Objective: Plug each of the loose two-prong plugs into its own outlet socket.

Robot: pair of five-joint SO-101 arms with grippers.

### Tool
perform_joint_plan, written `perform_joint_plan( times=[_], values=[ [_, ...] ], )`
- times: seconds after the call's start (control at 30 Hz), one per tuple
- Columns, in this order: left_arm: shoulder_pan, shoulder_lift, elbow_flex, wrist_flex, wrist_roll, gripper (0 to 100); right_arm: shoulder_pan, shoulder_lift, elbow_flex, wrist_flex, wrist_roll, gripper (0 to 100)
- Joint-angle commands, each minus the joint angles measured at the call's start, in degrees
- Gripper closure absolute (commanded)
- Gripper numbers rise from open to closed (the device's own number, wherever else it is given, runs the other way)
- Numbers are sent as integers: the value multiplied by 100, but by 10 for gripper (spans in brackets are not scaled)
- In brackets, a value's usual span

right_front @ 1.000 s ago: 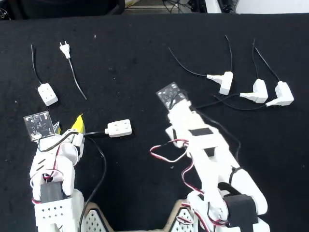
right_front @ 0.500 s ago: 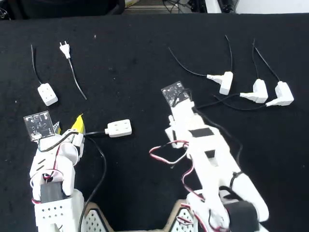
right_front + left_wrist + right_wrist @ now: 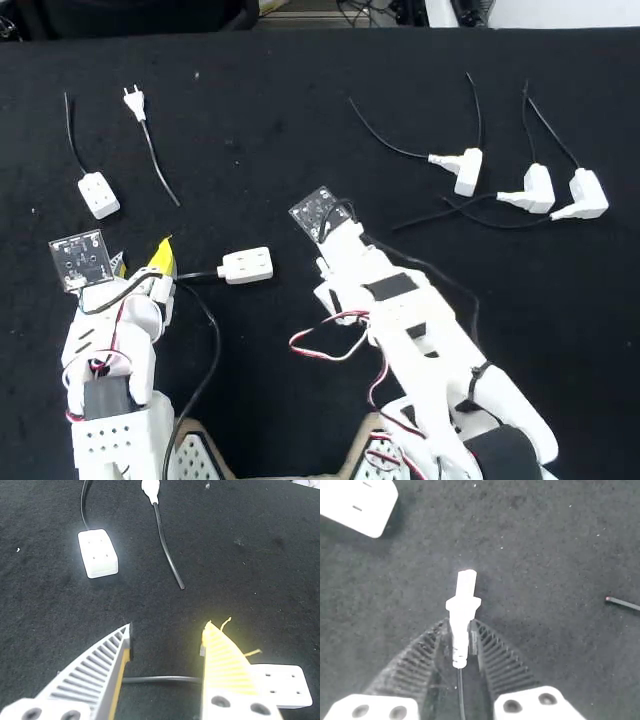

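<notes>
The right gripper (image 3: pixel 459 626) clamps a white two-prong plug (image 3: pixel 464 597) near the middle of the black table (image 3: pixel 280 120), right of an outlet socket (image 3: pixel 246 264). The left gripper (image 3: pixel 167 630) is part open, empty, over that socket's cable (image 3: pixel 160 679).

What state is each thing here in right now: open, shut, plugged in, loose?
Left gripper: open, astride a cable.
Right gripper: shut.
Held plug: clamped in it, unplugged.
Middle socket: empty.
Left socket: empty.
Far plug: loose, unplugged.
Right sockets: all three look plugged.
</notes>
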Motion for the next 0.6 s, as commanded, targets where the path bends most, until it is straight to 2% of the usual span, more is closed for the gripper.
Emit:
perform_joint_plan(
  times=[0.0,0.13,0.57],
  values=[
    [13,-44,-48,-105,26,766,167,-215,-48,9,62,977],
    [13,-44,-48,-105,26,766,202,-215,-48,9,62,884],
    [13,-44,-48,-105,26,766,-18,-259,136,-273,62,910]
  ],
)
